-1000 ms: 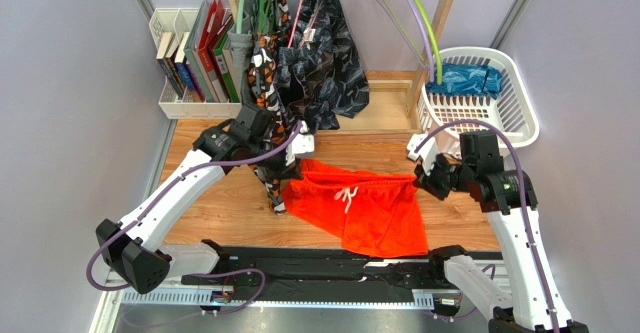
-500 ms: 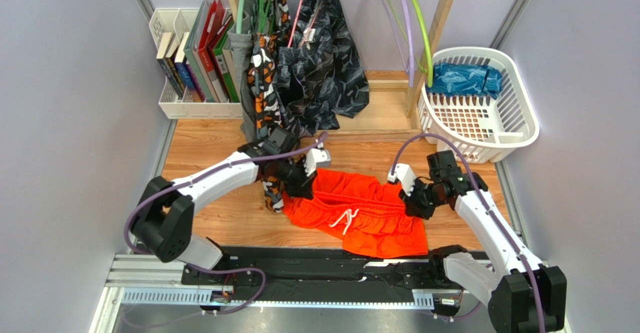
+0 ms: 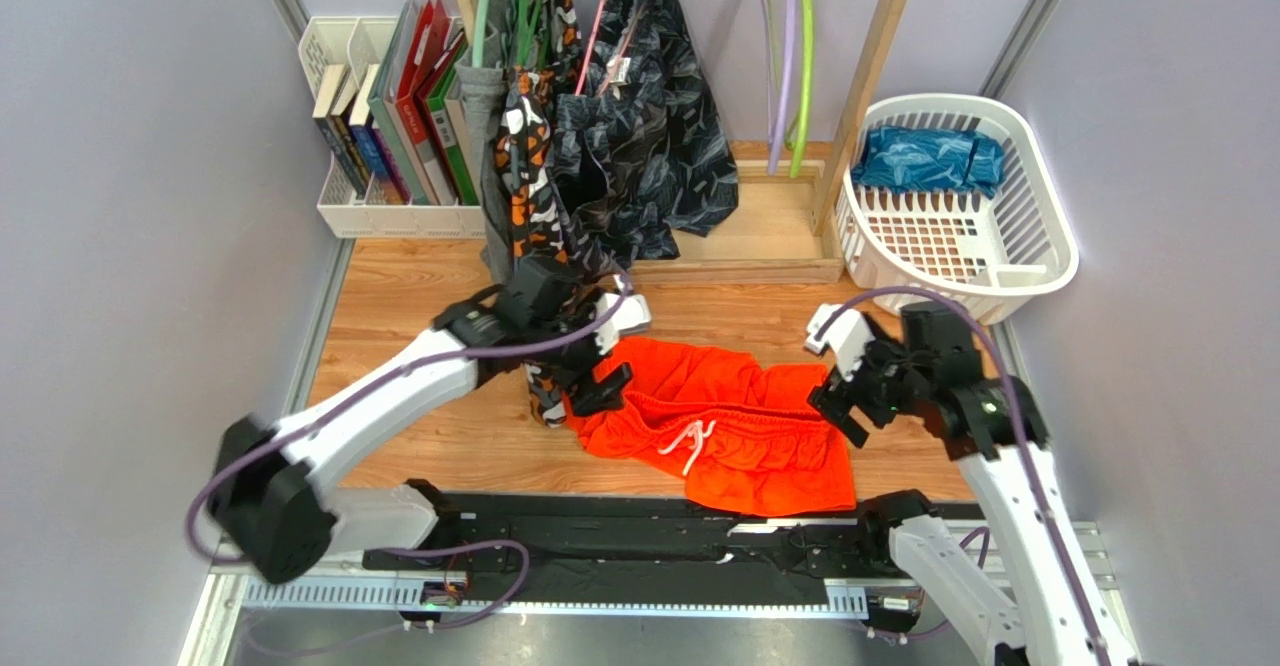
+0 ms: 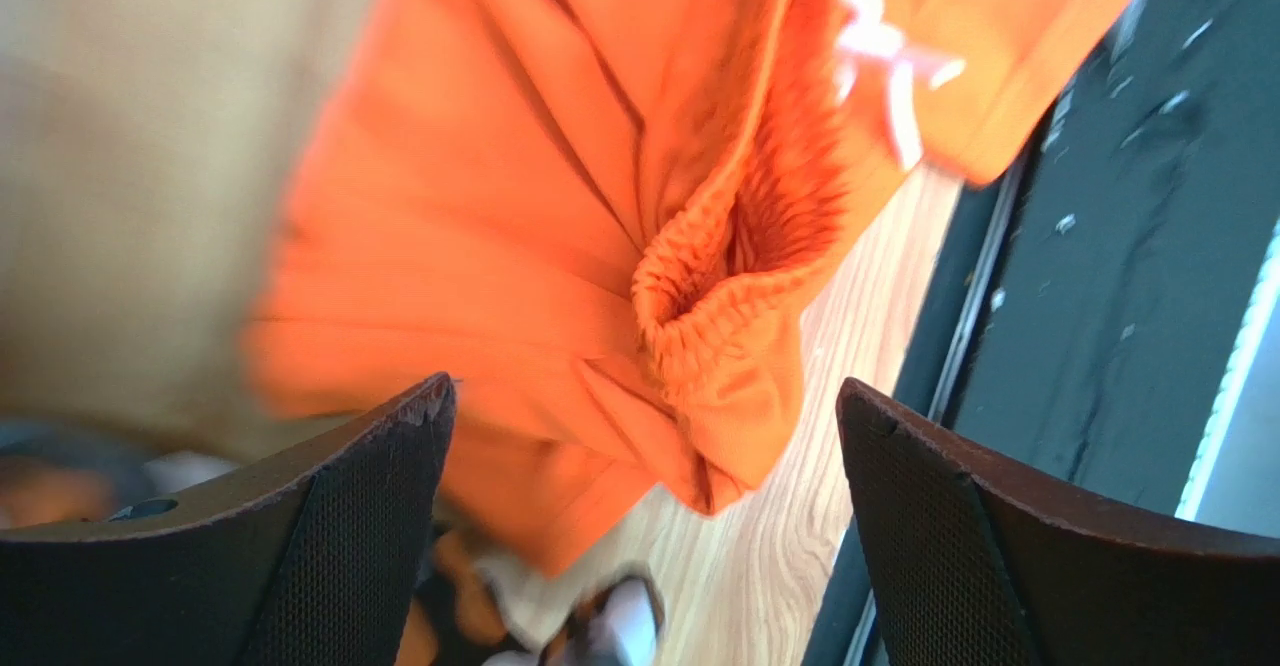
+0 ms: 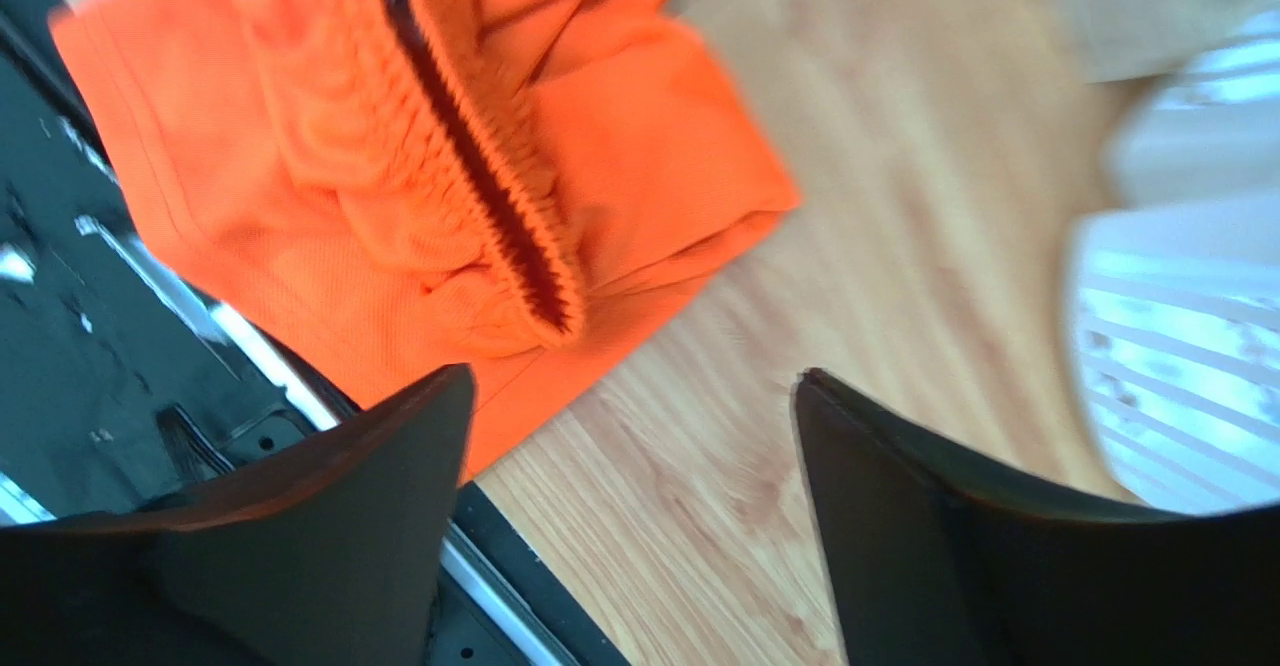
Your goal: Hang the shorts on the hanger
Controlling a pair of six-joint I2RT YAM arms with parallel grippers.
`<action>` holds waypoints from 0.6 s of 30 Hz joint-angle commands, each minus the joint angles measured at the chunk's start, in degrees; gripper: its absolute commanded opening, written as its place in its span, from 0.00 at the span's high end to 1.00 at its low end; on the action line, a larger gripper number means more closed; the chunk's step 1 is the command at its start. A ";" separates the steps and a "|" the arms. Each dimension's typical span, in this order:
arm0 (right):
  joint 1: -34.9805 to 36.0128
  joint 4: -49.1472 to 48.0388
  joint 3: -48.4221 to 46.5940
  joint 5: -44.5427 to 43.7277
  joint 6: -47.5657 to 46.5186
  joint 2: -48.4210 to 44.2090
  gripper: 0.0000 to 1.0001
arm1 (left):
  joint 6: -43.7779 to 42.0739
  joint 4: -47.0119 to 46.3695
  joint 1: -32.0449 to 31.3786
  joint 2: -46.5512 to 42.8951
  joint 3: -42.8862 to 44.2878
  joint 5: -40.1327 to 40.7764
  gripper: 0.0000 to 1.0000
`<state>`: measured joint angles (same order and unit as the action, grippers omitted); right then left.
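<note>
- A light wooden tabletop sits between plain grey walls, with a wooden rack of hanging clothes at the back, toward 12 o'clock.
- The left gripper hovers over the 9 o'clock end of the garment. Its fingers are spread wide and grasp nothing; in its wrist view the cloth lies loose below them.
- The bright orange mesh shorts with a white drawstring lie crumpled on the table toward 6 o'clock, close to the near edge, between the two grippers and held by neither.
- Their long axis is the bunched elastic waistband, which runs roughly from 9 to 3 o'clock. The drawstring knot faces 6 o'clock. The legs are too rumpled to tell which way they point.
- The thin lime-green plastic hanger hangs on the rack at about 1 o'clock, just beside a lavender hanger, bare and well apart from the shorts.
- The right gripper hangs at the 3 o'clock end of the waistband, released as well, with its fingers clear of the cloth in its wrist view.
- Progress, as I judge it: nothing is on the hanger yet. Still to do are regrasping the waistband, fetching the hanger and threading the shorts onto it.
</note>
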<state>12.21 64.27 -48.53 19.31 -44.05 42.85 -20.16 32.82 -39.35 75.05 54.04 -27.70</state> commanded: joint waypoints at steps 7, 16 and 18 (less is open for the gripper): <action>0.19 4.46 -34.65 5.71 22.33 2.49 0.00 | 6.18 9.72 0.50 -20.20 16.59 2.57 0.01; 0.36 -5.20 -61.04 9.26 48.68 22.68 0.00 | 12.60 5.42 7.45 -23.54 21.37 4.59 0.01; 0.62 -7.14 -68.34 8.38 54.92 26.39 0.02 | 13.04 5.15 8.15 -24.07 21.19 4.59 0.01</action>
<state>12.34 63.59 -106.65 26.46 -6.04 62.57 -10.22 38.63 -32.25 52.05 74.15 -24.25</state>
